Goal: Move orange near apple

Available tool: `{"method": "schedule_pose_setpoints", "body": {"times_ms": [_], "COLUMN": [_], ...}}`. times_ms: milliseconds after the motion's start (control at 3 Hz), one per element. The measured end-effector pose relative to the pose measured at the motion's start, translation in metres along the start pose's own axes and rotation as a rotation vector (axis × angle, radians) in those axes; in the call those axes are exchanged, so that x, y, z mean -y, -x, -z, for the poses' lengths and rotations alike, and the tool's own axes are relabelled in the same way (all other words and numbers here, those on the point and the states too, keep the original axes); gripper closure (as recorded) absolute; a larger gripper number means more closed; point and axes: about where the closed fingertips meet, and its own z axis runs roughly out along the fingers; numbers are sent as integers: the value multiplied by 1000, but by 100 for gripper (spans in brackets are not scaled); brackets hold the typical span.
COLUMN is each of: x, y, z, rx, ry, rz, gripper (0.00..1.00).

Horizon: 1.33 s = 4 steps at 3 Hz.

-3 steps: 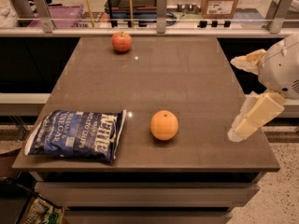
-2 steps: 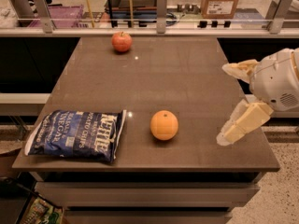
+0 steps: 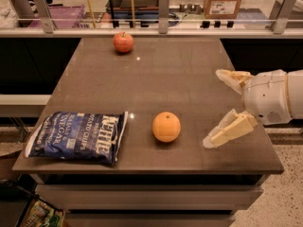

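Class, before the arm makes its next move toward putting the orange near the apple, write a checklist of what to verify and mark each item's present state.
1. End effector open: ok, jaws stand wide apart, right of the orange.
2. End effector around the orange: not ok, a gap separates them.
3. Orange free to grasp: ok, apart from the chip bag.
4. Route to the apple: ok, nothing stands between them on the table.
5. End effector height above the table: cannot tell.
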Motion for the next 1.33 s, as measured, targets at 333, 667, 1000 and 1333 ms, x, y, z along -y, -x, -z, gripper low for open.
{"method": "schedule_pose_setpoints", "body": {"times_ms": [333,667,1000,1333], "x": [-4,-10,-17,-23], "y": [3,4,6,8], "z": [-14,-27,-40,-53], "rx": [68,106,136,163], "ry": [19,79,157,220], "rz": [-25,-45,-60,-68], "gripper": [0,0,0,0]}}
